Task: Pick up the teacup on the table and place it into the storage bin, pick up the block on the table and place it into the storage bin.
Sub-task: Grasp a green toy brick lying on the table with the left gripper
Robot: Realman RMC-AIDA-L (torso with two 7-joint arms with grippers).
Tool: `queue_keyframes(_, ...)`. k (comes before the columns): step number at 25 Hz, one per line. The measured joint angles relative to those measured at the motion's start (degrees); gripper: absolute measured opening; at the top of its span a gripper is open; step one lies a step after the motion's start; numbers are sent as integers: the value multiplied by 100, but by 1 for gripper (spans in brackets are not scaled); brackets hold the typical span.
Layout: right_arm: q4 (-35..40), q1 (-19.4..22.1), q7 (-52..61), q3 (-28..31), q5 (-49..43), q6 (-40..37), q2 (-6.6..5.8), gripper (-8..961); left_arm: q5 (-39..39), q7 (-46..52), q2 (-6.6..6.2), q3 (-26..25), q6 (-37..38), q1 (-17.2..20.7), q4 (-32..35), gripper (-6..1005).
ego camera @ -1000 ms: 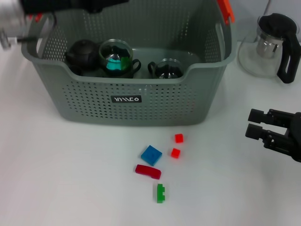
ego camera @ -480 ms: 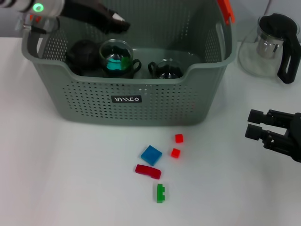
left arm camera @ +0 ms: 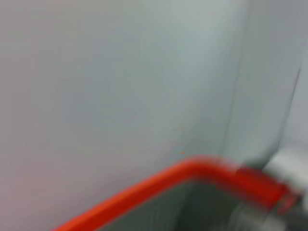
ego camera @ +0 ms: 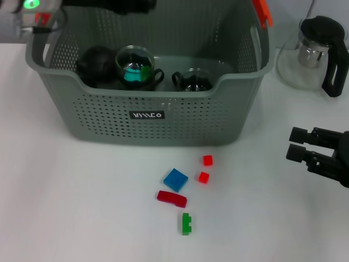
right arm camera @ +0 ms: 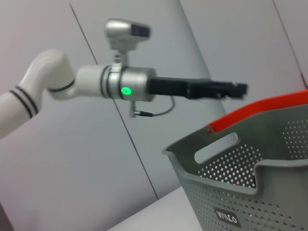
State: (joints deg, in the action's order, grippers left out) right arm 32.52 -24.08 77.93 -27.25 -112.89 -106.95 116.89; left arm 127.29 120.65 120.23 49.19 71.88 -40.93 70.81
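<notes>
The storage bin is placed on the white worktop, and three dark teacups are seen inside it: one black, one glass with a teal and green content, one glass nearer to the middle. On the worktop, in front of the bin, five blocks are scattered: a blue block, two small red blocks, a dark red block and a green block. The left gripper is held high above the bin's back rim; whether it is clenched cannot be told. The right gripper is held well above the worktop beside the bin, released and empty. A glass teapot is placed behind it.
</notes>
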Motion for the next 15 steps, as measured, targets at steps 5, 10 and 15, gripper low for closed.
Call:
queue_keyframes(5,0,-1,-4,1,13,0,-9,530,-2422,-1214,-23,-511,1195,850,-201,641)
queue_keyframes(10,0,-29,-8,0,14,14,6,530,-3121,-3130,-106,-1557,3143,1214,-1712,644)
queue_keyframes(15,0,-45,3,16,16,8,4,529,-1958,-4573,28,-1916,3717,1691,-2170,635)
